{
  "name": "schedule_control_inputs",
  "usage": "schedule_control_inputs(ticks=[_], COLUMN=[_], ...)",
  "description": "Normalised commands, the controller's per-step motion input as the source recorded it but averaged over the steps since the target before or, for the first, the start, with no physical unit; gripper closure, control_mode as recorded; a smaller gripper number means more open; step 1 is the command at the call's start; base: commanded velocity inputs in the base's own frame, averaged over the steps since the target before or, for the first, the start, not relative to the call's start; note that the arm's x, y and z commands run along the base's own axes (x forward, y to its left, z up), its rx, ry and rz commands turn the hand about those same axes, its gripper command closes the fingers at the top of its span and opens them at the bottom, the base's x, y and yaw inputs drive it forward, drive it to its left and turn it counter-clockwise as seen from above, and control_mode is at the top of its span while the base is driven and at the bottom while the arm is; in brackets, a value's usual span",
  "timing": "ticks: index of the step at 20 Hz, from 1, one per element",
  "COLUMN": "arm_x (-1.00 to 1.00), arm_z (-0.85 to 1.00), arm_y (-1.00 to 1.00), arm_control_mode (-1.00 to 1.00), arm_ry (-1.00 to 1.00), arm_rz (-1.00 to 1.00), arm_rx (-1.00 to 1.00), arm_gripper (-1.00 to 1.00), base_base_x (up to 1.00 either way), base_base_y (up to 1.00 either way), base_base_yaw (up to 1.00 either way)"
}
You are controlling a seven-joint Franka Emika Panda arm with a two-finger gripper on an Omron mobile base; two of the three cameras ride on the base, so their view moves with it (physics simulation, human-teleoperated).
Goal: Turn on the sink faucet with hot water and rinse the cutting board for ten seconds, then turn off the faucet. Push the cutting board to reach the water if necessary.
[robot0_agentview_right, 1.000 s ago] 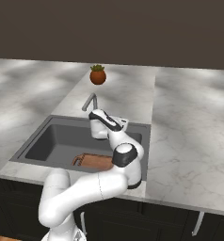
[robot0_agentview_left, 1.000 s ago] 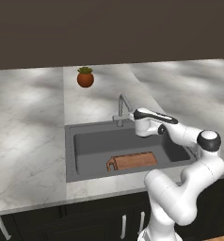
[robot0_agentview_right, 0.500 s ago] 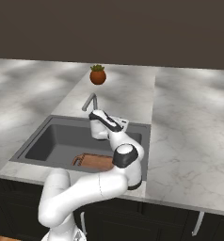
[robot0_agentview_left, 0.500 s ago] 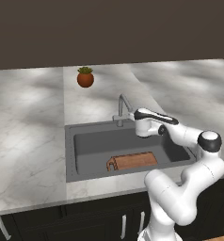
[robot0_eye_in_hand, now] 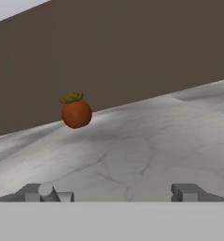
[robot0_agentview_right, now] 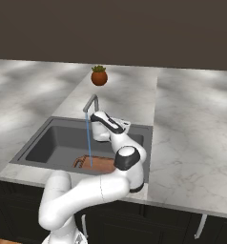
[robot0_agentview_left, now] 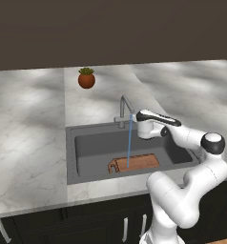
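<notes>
The sink faucet (robot0_agentview_left: pixel 124 107) (robot0_agentview_right: pixel 90 102) stands at the back rim of the dark sink (robot0_agentview_left: pixel 70 152) (robot0_agentview_right: pixel 48 143). A thin blue stream of water (robot0_agentview_left: pixel 129 143) (robot0_agentview_right: pixel 88 140) falls from its spout onto the reddish-brown cutting board (robot0_agentview_left: pixel 137 163) (robot0_agentview_right: pixel 98 164), which lies flat on the basin floor by the front wall. My gripper (robot0_agentview_left: pixel 137 116) (robot0_agentview_right: pixel 95 117) (robot0_eye_in_hand: pixel 115 193) hovers just right of the faucet, near its side lever, pointing toward the back counter. In the hand view its fingertips (robot0_eye_in_hand: pixel 187 192) stand wide apart and open, with part of the faucet's lever between them, against the left fingertip.
A round terracotta pot with a small green plant (robot0_agentview_left: pixel 86 78) (robot0_agentview_right: pixel 99 76) (robot0_eye_in_hand: pixel 76 113) sits on the marble counter behind the sink. White marble counter (robot0_agentview_left: pixel 29 124) stretches to both sides, and a dark wall runs along the back.
A stream of water now runs from the spout onto the board; earlier frames show none. The arm has barely moved and the gripper stays open.
</notes>
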Motion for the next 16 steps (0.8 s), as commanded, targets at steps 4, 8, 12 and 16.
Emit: schedule_control_inputs(ticks=[4, 8, 12, 16], arm_x=[0.00, 0.00, 0.00, 0.00], arm_z=[0.00, 0.13, 0.30, 0.39], arm_y=[-0.54, -0.31, -0.22, -0.16], arm_control_mode=[-1.00, -1.00, -1.00, -1.00], arm_ry=[0.00, 0.00, 0.00, 0.00], arm_rz=[0.00, 0.00, 0.00, 0.00], arm_rx=[0.02, 0.01, 0.00, 0.00], arm_gripper=[-1.00, -1.00, -1.00, -1.00], base_base_x=[0.00, 0.00, 0.00, 0.00], base_base_y=[0.00, 0.00, 0.00, 0.00], base_base_yaw=[0.00, 0.00, 0.00, 0.00])
